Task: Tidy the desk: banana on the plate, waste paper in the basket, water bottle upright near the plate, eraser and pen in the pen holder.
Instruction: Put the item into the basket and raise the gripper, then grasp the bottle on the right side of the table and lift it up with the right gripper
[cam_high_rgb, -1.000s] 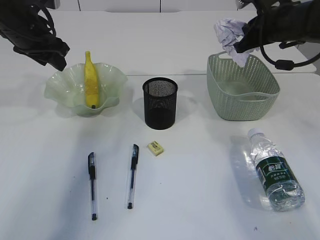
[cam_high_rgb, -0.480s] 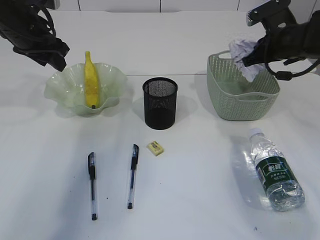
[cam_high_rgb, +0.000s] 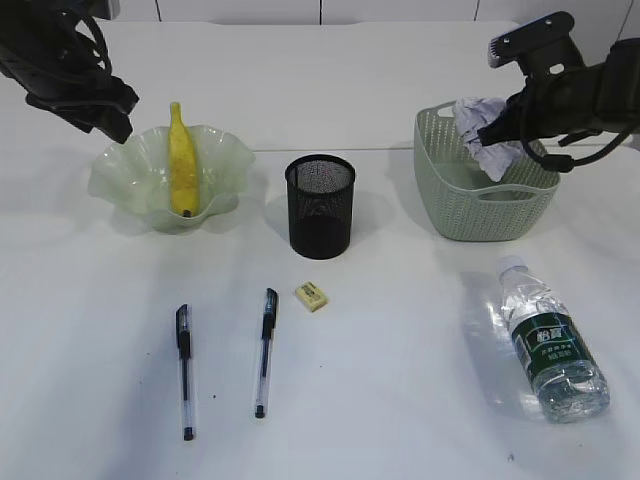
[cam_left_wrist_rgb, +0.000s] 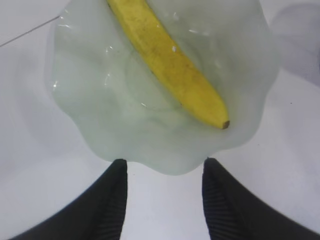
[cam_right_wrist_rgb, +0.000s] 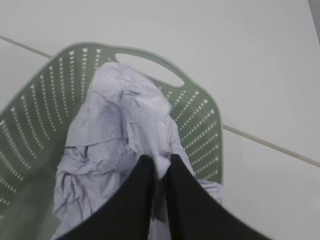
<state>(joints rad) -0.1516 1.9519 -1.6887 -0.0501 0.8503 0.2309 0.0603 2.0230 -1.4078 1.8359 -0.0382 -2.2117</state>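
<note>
Right gripper (cam_right_wrist_rgb: 159, 172) fingers nearly together, still pinching the paper (cam_high_rgb: 486, 132) over the basket (cam_high_rgb: 480, 215). Risk: wad snags, misses. Left gripper (cam_left_wrist_rgb: 165, 172) fingers spread, empty.

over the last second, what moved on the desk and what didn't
The right gripper carried the waste paper rightward and down from above the basket's back left corner until it hangs inside the rim, still pinched between the fingers. The left gripper stayed open over the plate with the banana in it. Pens, eraser, pen holder and lying water bottle did not move.
</note>
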